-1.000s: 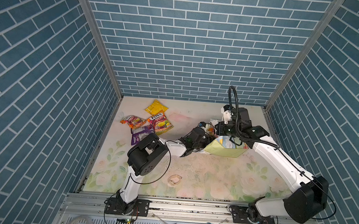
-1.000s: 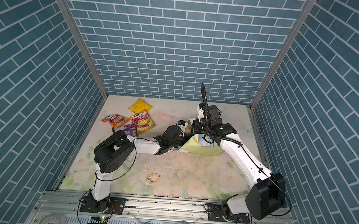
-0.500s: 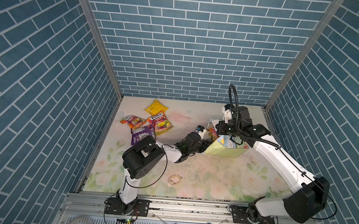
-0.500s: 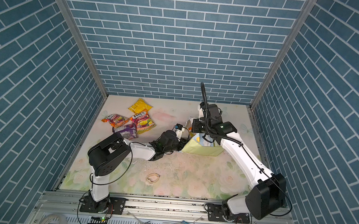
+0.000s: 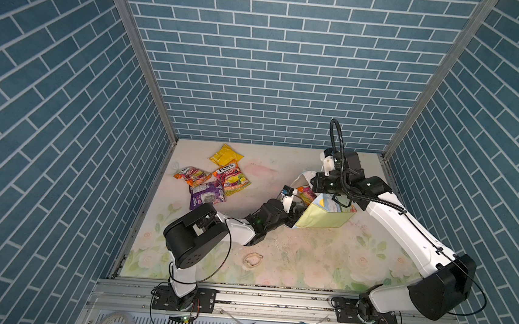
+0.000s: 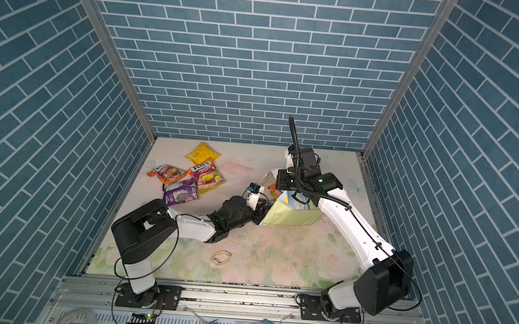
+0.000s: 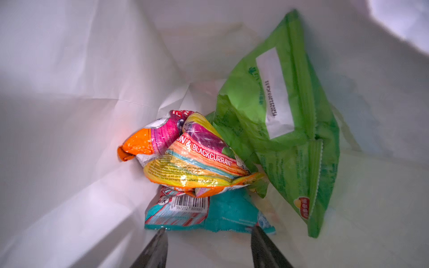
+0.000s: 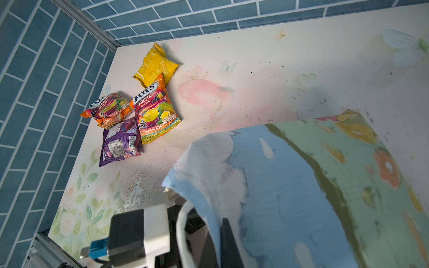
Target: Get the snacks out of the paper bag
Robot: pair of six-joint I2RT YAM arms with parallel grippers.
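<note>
Now that the left gripper point(image 7: 208, 229) has drawn back to the mouth of the paper bag point(image 5: 323, 217), after sitting a little further in half a second ago, three snacks show inside. A teal packet point(image 7: 232, 213) lies nearest the mouth, a crumpled FOX'S candy bag point(image 7: 192, 160) rests on it, and a green bag point(image 7: 290, 139) leans on the bag's white inner wall beside both. The left gripper's fingers stand apart with nothing between them, tips just short of the teal packet's edge. Above the bag, the right gripper point(image 5: 331, 197) is pinched together on its upper rim, holding the mouth up. Well apart from the bag, on the left arm's side, four packets lie on the table point(image 5: 307, 261): a yellow packet point(image 5: 225, 155), a FOX'S FRUITS bag point(image 5: 231, 178), a smaller FOX'S bag point(image 5: 192, 176) and a purple packet point(image 5: 207, 195). I judge the task past halfway, with the teal packet likely next.
</note>
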